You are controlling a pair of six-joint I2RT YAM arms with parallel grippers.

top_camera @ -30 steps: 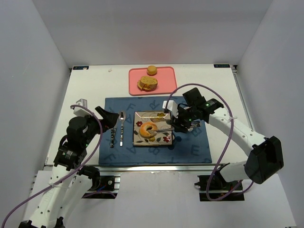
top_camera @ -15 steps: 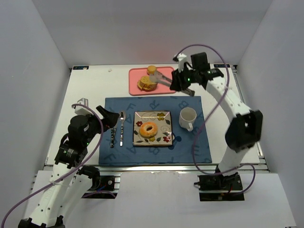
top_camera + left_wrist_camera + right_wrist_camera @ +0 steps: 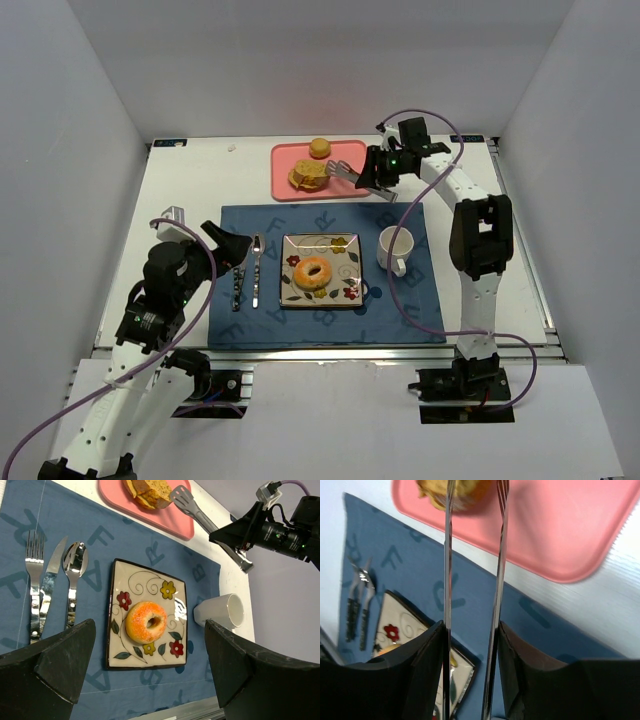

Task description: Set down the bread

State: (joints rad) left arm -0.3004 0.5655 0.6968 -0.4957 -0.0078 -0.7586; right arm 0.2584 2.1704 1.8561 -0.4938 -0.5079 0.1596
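A ring-shaped bagel [image 3: 312,272] lies on the flowered square plate [image 3: 342,262]; it also shows in the left wrist view [image 3: 146,621]. Toast-like slices [image 3: 309,176] and a round bun [image 3: 320,148] sit on the pink tray [image 3: 352,153]. My right gripper [image 3: 378,170] is shut on metal tongs [image 3: 346,173]. The tongs are open, with their tips at the slices [image 3: 465,492] over the tray [image 3: 555,525]. My left gripper [image 3: 232,250] is open and empty above the left side of the blue mat.
A white mug [image 3: 396,246] stands on the blue placemat [image 3: 400,310], right of the plate. A fork [image 3: 34,580], knife [image 3: 50,580] and spoon [image 3: 74,565] lie left of the plate. White walls enclose the table.
My right arm has swung with the tongs from the plate back to the pink tray and brought their tips to the slices. The bagel stays on the plate. The left arm has not moved.
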